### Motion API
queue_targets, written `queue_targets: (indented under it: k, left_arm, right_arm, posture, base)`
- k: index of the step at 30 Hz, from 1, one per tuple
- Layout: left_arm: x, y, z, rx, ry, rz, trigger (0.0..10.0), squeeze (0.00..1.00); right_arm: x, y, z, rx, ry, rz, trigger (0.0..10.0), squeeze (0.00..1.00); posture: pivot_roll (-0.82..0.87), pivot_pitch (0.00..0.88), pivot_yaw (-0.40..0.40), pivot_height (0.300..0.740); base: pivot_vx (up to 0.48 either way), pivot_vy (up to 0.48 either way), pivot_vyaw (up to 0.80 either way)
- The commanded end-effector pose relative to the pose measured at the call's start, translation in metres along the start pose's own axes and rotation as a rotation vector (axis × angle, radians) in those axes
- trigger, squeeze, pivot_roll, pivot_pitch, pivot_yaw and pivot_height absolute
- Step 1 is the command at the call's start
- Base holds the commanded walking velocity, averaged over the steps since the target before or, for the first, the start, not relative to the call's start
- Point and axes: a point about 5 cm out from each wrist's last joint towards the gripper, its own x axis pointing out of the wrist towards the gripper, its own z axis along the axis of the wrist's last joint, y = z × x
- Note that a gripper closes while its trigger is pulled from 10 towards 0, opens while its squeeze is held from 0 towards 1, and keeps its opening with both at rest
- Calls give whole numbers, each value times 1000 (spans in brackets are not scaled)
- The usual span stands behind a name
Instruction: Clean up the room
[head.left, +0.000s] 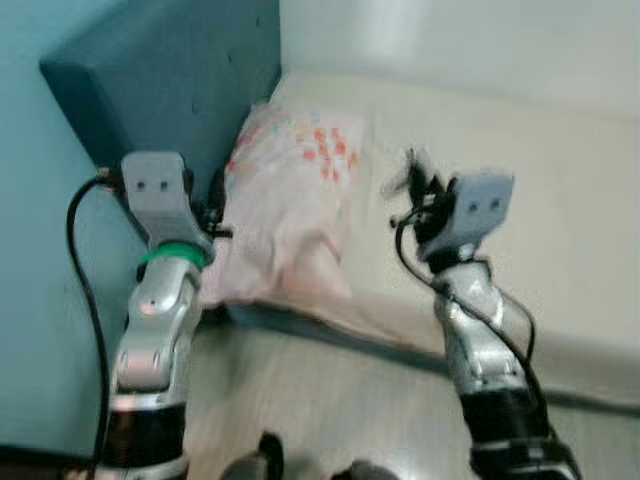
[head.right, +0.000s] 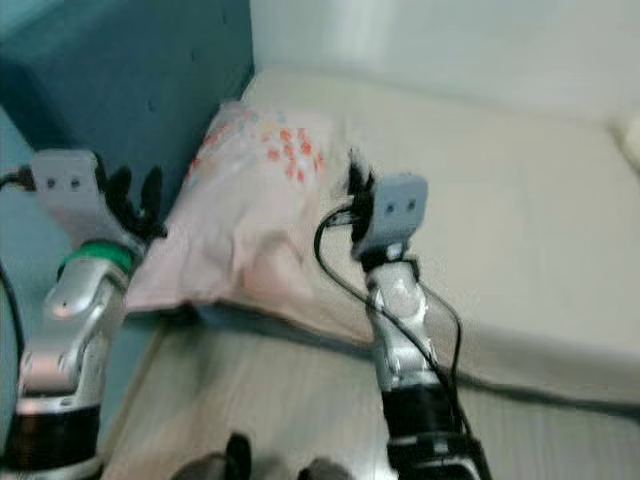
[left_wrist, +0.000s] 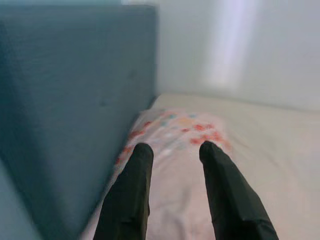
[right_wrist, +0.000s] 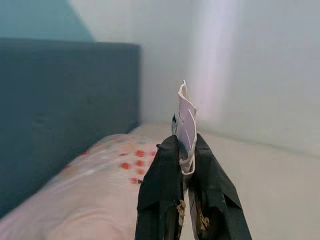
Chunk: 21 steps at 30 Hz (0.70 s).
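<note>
Right gripper (right_wrist: 184, 150) pinches a white scrap (right_wrist: 186, 117) above the bed (head.left: 560, 200) (left gripper (left_wrist: 172, 152) spread, over the pillow (head.left: 290, 210)).

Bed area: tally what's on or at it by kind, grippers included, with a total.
Pillow, pink, floral print: 1
Mattress, cream: 1
Headboard, blue: 1
Grippers: 2, left gripper open, right gripper shut on a white scrap
White scrap: 1
Total: 6
</note>
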Motion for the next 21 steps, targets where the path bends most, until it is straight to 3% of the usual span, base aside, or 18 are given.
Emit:
queue_targets:
  k: [1, 3, 10, 12, 15, 21]
  left_arm:
    - [-1, 3, -2, -2, 9, 8, 10000, 0]
    - [-1, 3, -2, -3, 10, 6, 10000, 0]
    - [-3, 0, -8, -27, 71, -27, 10000, 0]
    - [-6, -3, -18, -63, 147, -59, 10000, 0]
    - [-8, -4, -21, -79, 169, -73, 10000, 0]
    - [-15, 1, -45, 0, 236, -79, 10000, 0]
  right_arm:
    - [-2, 1, -2, 16, 10, -2, 10000, 0]
    - [-2, 1, -3, 23, 17, -3, 10000, 0]
    - [-3, -1, -6, 54, 34, -16, 10000, 0]
    - [-4, -2, -11, 72, 58, -11, 10000, 0]
    - [-5, -1, -13, 79, 68, -4, 10000, 0]
    - [-21, 12, -40, 84, 172, 61, 10000, 0]
  posture:
    - [-38, 37, 18, 740]
    - [-38, 37, 18, 740]
    - [-39, 37, 19, 740]
    - [-41, 34, 20, 740]
    - [-41, 34, 20, 740]
    - [-49, 22, 28, 740]
  base:
    - [-379, 0, 0]
    - [-349, 0, 0]
    - [0, 0, -780]
    - [0, 0, -781]
    - [0, 0, -781]
    - [0, 0, -788]
